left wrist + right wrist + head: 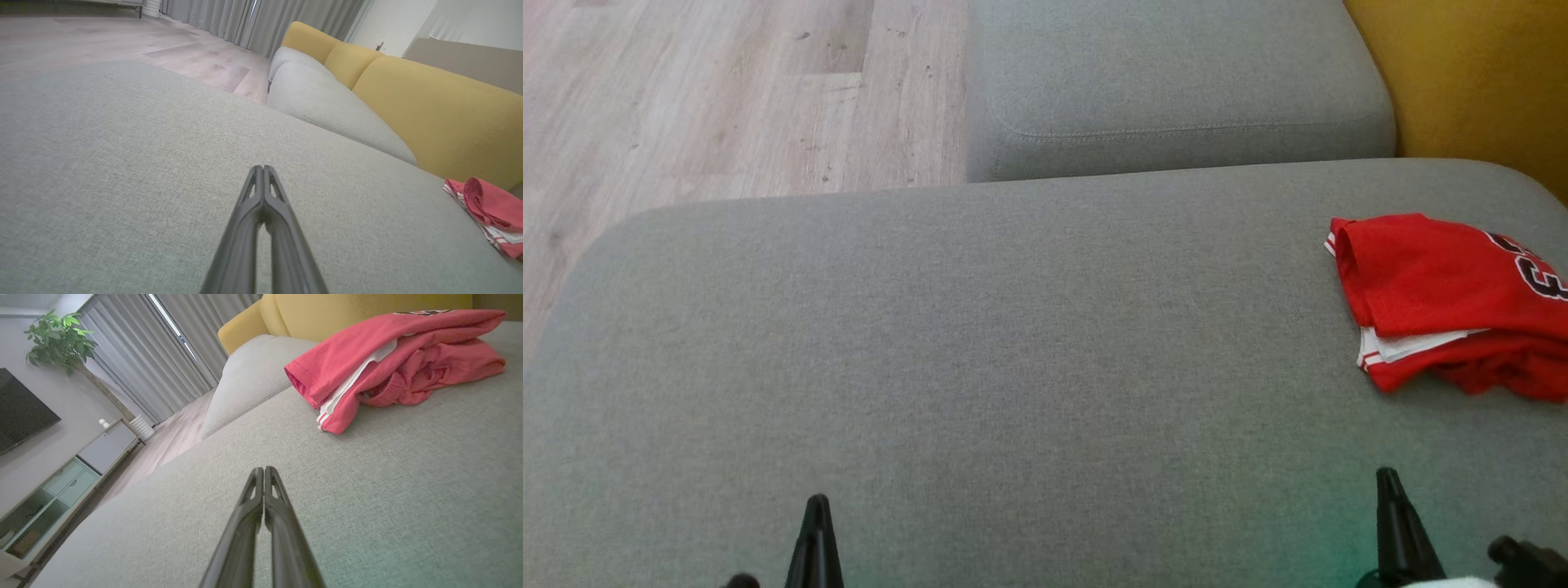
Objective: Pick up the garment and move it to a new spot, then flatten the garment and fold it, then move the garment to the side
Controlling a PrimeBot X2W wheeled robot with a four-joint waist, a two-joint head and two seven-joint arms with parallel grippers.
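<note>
Red jersey (1454, 306) lies folded at the right side of the grey sofa seat (980, 351), near the yellow backrest (1478, 82); apparently set aside as required. Left gripper (815, 502) and right gripper (1388, 478) both closed, empty, well apart from it; task judged near complete.

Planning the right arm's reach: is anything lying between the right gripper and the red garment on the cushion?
Nothing visible stands in the way. The grey cushion runs uninterrupted from the shut right gripper to the folded red garment ahead of it.
</note>
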